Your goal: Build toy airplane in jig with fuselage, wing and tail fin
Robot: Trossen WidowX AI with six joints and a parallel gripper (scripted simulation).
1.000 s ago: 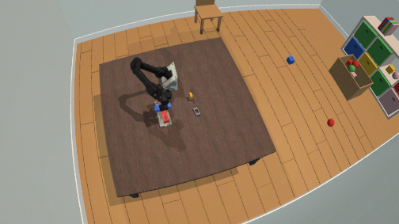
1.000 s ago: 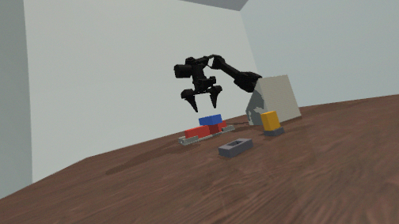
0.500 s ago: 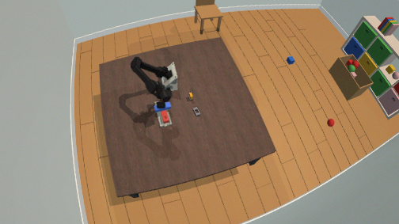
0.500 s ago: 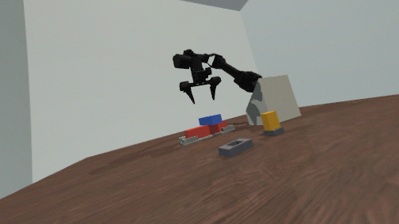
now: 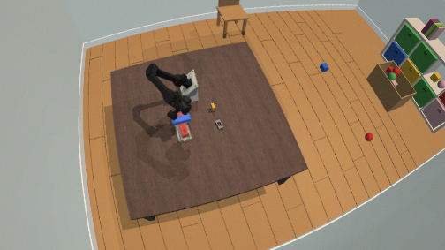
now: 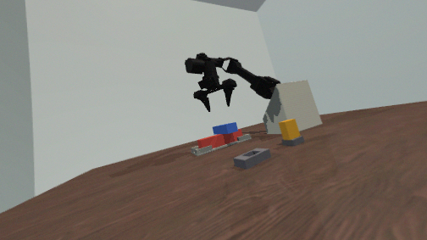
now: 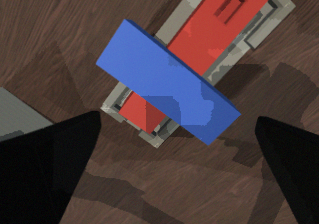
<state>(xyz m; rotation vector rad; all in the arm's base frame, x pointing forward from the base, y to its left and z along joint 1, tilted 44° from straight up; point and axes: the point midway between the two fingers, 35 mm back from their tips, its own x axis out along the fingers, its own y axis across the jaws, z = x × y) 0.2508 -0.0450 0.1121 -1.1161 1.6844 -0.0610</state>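
The red fuselage [image 5: 184,130] [image 6: 209,142] [image 7: 196,47] lies flat in the pale grey cradle [image 6: 196,151] [image 7: 178,22]. The blue wing [image 5: 182,119] [image 6: 225,128] [image 7: 166,82] lies crosswise on top of it and looks level, with no gap visible; its tab and socket are hidden. The tail socket [image 7: 229,10] is empty at the top edge of the wrist view. The yellow tail fin [image 5: 213,106] [image 6: 290,129] stands upright in a small dark grey holder [image 6: 293,142]. My gripper [image 6: 219,108] [image 7: 178,121] is open and empty, above the wing and apart from it.
An empty grey holder [image 5: 219,125] [image 6: 243,161] with a slot lies on the table [image 5: 238,147] beside the cradle, near the tail fin. The pale wedge-shaped block [image 5: 192,90] [image 6: 298,108] stands by the arm's base, behind the tail fin in the exterior view.
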